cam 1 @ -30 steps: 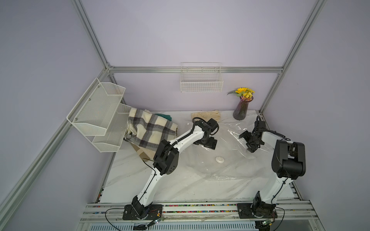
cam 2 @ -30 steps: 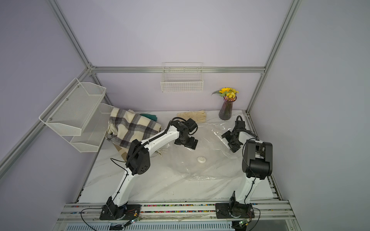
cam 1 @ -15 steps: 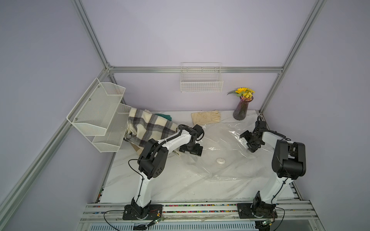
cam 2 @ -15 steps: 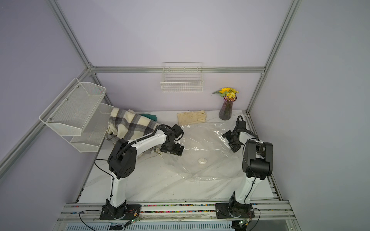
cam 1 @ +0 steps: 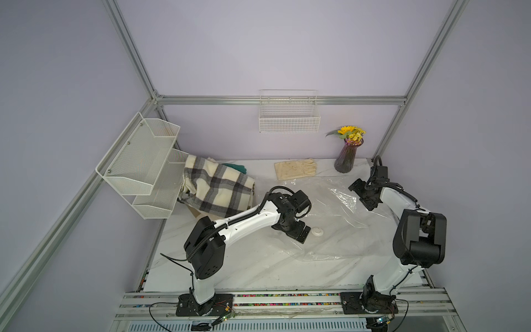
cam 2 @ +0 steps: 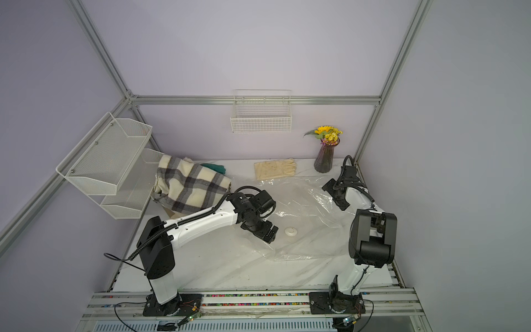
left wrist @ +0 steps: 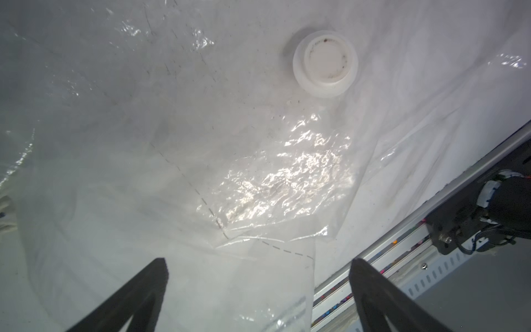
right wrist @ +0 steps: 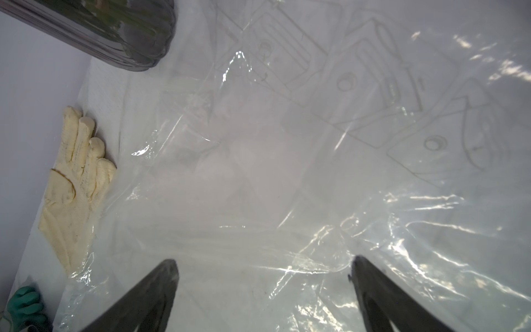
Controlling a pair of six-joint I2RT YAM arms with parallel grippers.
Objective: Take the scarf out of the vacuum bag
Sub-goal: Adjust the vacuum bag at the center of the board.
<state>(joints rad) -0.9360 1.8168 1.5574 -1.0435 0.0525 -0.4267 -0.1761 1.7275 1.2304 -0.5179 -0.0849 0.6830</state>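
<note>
- Left gripper [cam 1: 298,234]: jaws spread, empty, low over the vacuum bag [cam 1: 330,207], beside its valve cap [cam 1: 317,230].
- Vacuum bag: flat on the desk [cam 1: 230,267], apparently empty. Likely light, limp, slippery film; pinch an edge.
- Right gripper [cam 1: 362,197]: spread, empty, over the bag's far side.
- Plaid scarf [cam 1: 218,189]: outside the bag, far left. Likely soft; take it by a bunched fold.
- Obscured: the bag's mouth and outline; whatever lies under the scarf.

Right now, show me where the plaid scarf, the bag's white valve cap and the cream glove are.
plaid scarf [cam 1: 218,188], in a top view, middle of the folded cloth.
valve cap [left wrist: 325,61], left wrist view, centre of its round top.
cream glove [right wrist: 69,195], right wrist view, on the palm.
</note>
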